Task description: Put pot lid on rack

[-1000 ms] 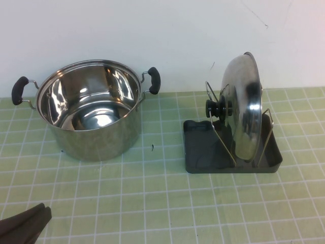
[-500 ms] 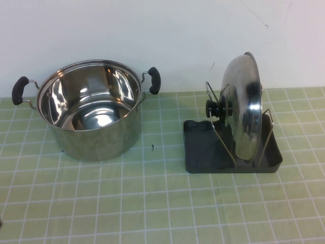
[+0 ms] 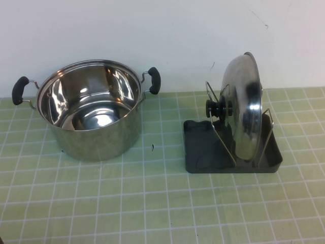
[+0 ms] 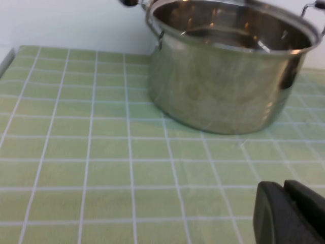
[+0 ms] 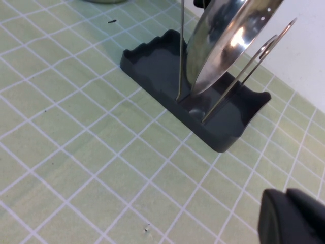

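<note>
High view shows a green tiled table (image 3: 152,203) with a deep steel pot (image 3: 89,109) standing open, well apart from the rack (image 3: 231,147). A small dark speck (image 3: 152,148) lies on the tiles between them. Nothing stands in front of either one.

The pot lid (image 3: 244,109) sits on edge in the rack, held between the two wire loops, its lower rim down in the dark tray. It is nearly upright. Its black knob (image 3: 217,108) points sideways toward the pot, so its flat face runs front to back across the tray and its long axis is vertical.

Neither arm appears in the high view. The left gripper (image 4: 292,213) shows only as a dark tip in its wrist view, above bare tiles, with the pot (image 4: 231,63) ahead of the jaws and clear of them. The right gripper (image 5: 292,216) is likewise a dark tip over bare tiles, with the rack (image 5: 203,86) and pot lid (image 5: 228,35) ahead of the jaws, apart from them. Both pairs of jaws are pressed together, with nothing between them.
</note>
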Controlling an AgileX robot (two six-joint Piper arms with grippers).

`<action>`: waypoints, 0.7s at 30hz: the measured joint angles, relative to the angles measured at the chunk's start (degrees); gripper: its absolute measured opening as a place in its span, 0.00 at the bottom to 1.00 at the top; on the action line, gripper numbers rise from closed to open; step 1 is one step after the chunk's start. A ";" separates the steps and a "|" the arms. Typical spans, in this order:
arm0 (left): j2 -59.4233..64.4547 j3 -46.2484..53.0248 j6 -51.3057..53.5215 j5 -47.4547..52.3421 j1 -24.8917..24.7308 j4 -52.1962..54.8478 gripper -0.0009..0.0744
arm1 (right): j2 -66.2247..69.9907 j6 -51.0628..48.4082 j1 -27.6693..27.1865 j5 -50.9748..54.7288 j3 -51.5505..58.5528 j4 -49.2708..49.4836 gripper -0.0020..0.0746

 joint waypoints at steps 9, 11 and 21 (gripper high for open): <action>0.00 2.63 4.78 0.31 4.16 -6.14 0.01 | 0.00 0.10 0.00 0.13 0.00 0.00 0.03; 0.00 2.63 4.78 0.31 4.16 -6.14 0.01 | 0.00 0.10 0.00 0.13 0.00 0.00 0.03; 0.00 2.63 4.89 0.31 4.16 -6.22 0.01 | 0.00 0.10 0.00 0.13 0.00 0.00 0.03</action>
